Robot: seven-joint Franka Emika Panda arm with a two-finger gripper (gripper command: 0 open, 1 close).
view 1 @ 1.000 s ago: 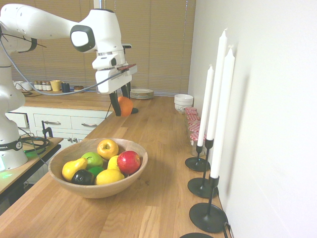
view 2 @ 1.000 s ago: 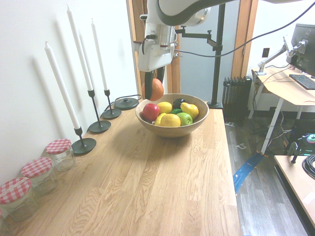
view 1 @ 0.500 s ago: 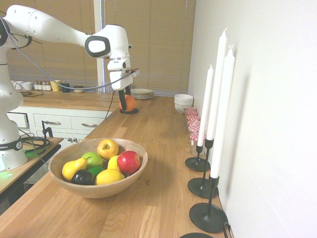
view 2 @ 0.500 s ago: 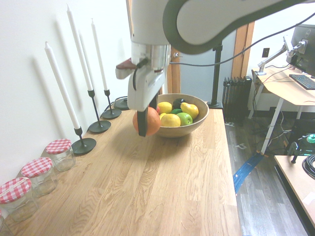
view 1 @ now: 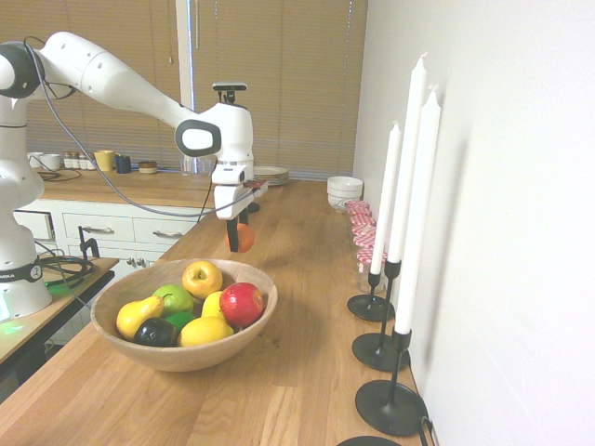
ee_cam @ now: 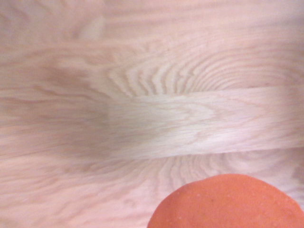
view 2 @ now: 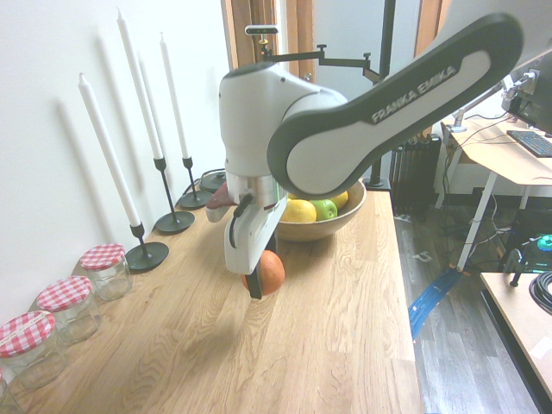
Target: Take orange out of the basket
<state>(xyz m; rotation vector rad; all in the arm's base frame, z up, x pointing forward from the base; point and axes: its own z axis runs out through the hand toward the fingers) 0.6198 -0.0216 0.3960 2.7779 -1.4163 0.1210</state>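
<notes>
The orange (view 1: 244, 237) (view 2: 270, 272) (ee_cam: 228, 202) hangs just above the wooden counter, outside the basket, with my gripper (view 1: 237, 238) (view 2: 261, 278) shut on it. The basket (view 1: 130, 346) (view 2: 354, 210), a wide wooden bowl, stands on the counter and holds a red apple (view 1: 242, 303), a yellow apple (view 1: 202, 278), a pear (view 1: 137, 316), a lemon (view 1: 206, 331) and green fruit. In the second exterior view the orange is low over the counter in front of the basket. The wrist view shows bare wood grain close beneath the orange.
Three tall white candles in black holders (view 1: 388, 406) (view 2: 146, 255) line the wall. Red-lidded jars (view 2: 103, 267) (view 1: 365, 243) stand along the wall too. Stacked white bowls (view 1: 344, 190) and plates (view 1: 266, 175) sit at the counter's far end.
My gripper has carried the orange away from above the basket and down toward the counter; it now hangs much lower, near the wood.
</notes>
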